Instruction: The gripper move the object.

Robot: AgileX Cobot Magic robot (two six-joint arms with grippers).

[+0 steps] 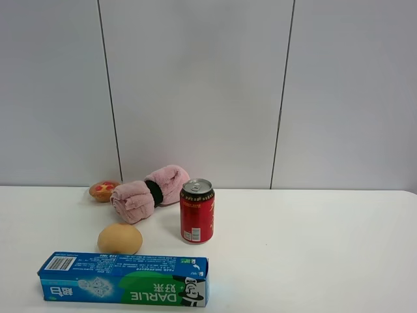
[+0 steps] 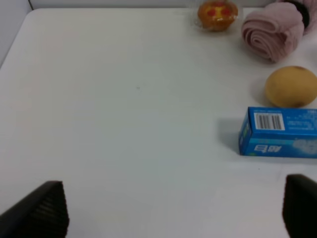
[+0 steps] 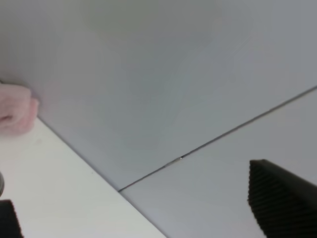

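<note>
The long blue and green toothpaste box (image 1: 124, 279), printed "DARLIE", lies flat near the table's front left edge. In the left wrist view its barcode end (image 2: 280, 133) shows at the right. My left gripper (image 2: 173, 210) is open and empty, with its black fingertips (image 2: 49, 210) wide apart above bare table, well short of the box and to one side of it. My right gripper (image 3: 143, 208) is open and empty and faces the grey wall, with a fingertip (image 3: 280, 198) in view. Neither gripper shows in the exterior high view.
A red soda can (image 1: 197, 212) stands right of the box's far side. A tan egg-shaped ball (image 1: 120, 238) (image 2: 290, 87) sits just behind the box. A rolled pink towel (image 1: 150, 190) (image 2: 272, 29) (image 3: 12, 114) and a small orange tart (image 1: 103, 190) (image 2: 217, 14) lie by the wall. The white table (image 1: 313, 248) extends to the right.
</note>
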